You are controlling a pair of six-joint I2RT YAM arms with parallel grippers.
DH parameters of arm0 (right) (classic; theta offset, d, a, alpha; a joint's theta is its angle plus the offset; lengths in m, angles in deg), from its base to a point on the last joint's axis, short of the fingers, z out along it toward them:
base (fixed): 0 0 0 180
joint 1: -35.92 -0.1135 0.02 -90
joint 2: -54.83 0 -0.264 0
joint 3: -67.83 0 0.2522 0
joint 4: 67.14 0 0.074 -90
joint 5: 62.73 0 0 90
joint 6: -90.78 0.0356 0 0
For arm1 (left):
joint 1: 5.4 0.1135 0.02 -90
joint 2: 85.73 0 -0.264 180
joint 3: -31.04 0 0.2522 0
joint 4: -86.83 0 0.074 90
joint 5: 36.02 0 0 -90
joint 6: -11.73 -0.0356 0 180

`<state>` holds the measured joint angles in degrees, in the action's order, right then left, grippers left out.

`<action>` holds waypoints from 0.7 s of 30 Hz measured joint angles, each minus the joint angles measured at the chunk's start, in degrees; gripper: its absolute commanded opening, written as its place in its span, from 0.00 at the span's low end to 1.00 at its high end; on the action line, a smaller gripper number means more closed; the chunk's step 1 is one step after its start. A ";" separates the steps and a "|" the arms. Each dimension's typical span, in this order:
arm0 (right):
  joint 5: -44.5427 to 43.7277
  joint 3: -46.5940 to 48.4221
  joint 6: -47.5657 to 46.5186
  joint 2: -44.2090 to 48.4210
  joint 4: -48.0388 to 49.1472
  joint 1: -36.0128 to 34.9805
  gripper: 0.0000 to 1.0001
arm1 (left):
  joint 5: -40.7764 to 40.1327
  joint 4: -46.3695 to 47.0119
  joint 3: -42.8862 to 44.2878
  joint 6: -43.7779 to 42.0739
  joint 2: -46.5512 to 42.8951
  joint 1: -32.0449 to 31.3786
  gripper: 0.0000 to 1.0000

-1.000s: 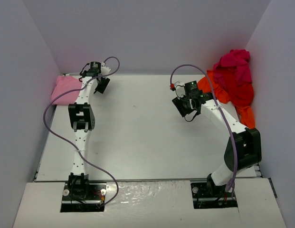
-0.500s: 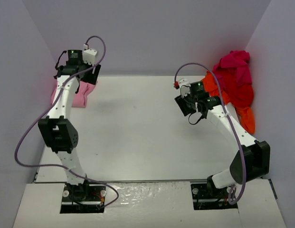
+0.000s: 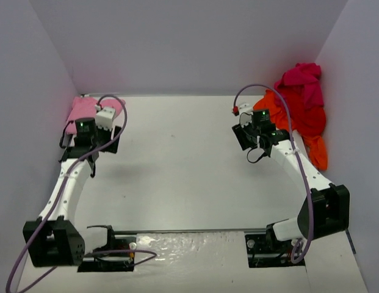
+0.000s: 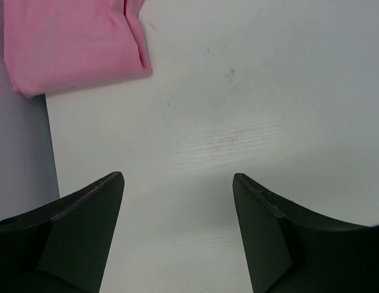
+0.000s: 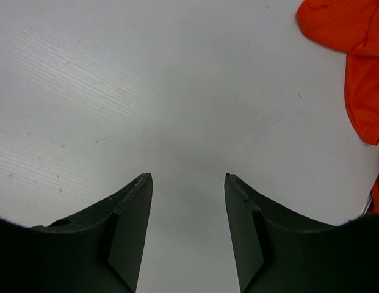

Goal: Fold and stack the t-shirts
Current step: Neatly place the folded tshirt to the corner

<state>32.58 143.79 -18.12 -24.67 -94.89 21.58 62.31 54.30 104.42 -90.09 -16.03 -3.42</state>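
Left gripper (image 4: 177, 178) spread wide, empty; folded pink t-shirt (image 4: 73, 43) lies far-left of its fingers, apart. Right gripper (image 5: 188, 177) also released, empty; orange t-shirt (image 5: 360, 58) lies far-right of its fingers, untouched.

Left wrist view: the pink t-shirt (image 4: 73, 43), at the far left corner of the worktop (image 4: 238, 110), is cut off by the top edge. My left fingers (image 4: 79, 238) are cut off at the bottom edge.

Right wrist view: the orange t-shirt (image 5: 360, 61), on the worktop's far right, runs off the top and right edges. My right fingers (image 5: 116, 238) are cut off at the bottom edge.

Top view: my left arm (image 3: 85, 131) covers the pink t-shirt's near part. My right arm (image 3: 262, 122) covers part of the orange one. I cannot tell where the magenta t-shirt (image 3: 299, 78) ends and the red t-shirt (image 3: 312, 122) begins.
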 measured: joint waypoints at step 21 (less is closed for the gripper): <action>-1.81 -1.16 2.53 -4.92 3.47 4.75 0.48 | 4.31 12.94 -21.67 1.35 -5.60 4.73 0.68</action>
